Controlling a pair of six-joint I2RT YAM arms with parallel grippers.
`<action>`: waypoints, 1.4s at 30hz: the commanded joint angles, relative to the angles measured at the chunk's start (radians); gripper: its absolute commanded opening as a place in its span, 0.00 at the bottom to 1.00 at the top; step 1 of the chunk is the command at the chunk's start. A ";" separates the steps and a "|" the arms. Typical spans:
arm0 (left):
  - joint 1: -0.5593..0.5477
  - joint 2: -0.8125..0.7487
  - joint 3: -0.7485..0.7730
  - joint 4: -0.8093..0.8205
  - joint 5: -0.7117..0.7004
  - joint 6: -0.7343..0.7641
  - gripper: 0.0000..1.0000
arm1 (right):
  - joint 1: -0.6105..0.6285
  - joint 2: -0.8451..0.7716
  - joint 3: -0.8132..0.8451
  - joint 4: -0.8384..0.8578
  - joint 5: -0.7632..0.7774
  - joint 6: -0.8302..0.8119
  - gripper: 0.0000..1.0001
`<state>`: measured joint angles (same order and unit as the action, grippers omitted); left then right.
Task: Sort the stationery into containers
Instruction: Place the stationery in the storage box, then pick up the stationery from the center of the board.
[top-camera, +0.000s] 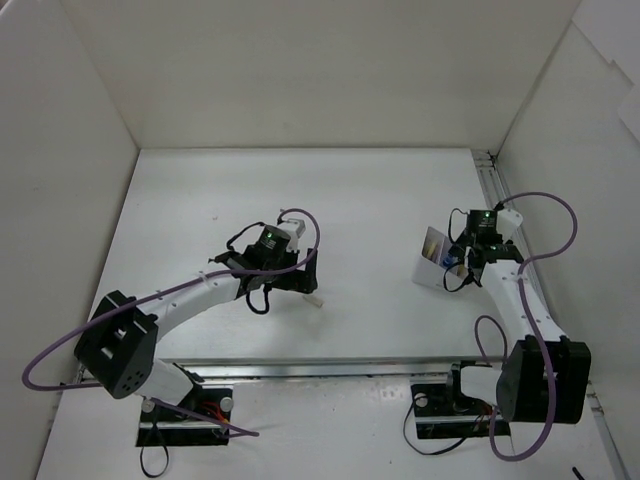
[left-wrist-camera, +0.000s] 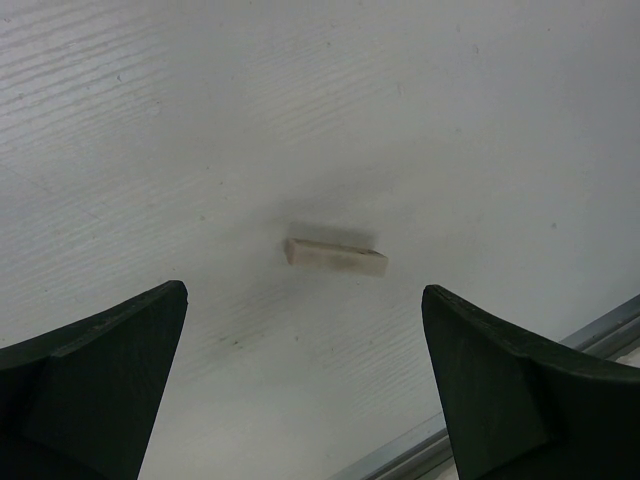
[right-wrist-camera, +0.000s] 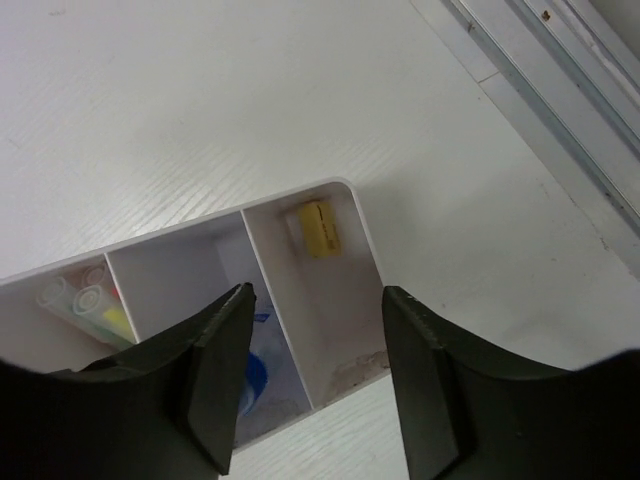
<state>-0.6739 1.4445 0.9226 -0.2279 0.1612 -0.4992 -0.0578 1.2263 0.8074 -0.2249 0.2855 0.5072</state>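
A small beige piece (left-wrist-camera: 335, 256) lies flat on the white table, also seen in the top view as the beige piece (top-camera: 314, 298). My left gripper (left-wrist-camera: 303, 293) hangs just above and short of it, jaws wide open and empty. The white box (right-wrist-camera: 200, 232) has three compartments. A yellow piece (right-wrist-camera: 320, 228) lies in the right one, a tube's blue cap (right-wrist-camera: 255, 376) shows in the middle one, and several pens (right-wrist-camera: 88, 302) stand in the left one. My right gripper (right-wrist-camera: 316, 295) is open over the box's right compartment, holding nothing. From above, the box (top-camera: 432, 260) sits partly under the right gripper (top-camera: 459, 270).
A metal rail (right-wrist-camera: 540, 80) runs along the table's right side, close to the box. Another rail (left-wrist-camera: 590, 330) borders the near edge by the beige piece. White walls enclose the table on three sides. Purple cables loop off both arms.
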 joint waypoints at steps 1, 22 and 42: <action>-0.019 0.004 0.062 0.012 -0.022 0.022 1.00 | -0.010 -0.102 -0.008 0.027 0.020 0.005 0.54; -0.113 0.217 0.177 -0.047 -0.101 0.028 0.83 | -0.004 -0.335 -0.013 -0.062 -0.051 -0.007 0.98; -0.029 0.346 0.229 -0.171 0.129 -0.188 0.56 | 0.013 -0.356 -0.019 -0.067 -0.037 -0.009 0.98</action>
<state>-0.7006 1.7802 1.1255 -0.3664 0.2470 -0.6487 -0.0509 0.8822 0.7849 -0.3115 0.2379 0.5041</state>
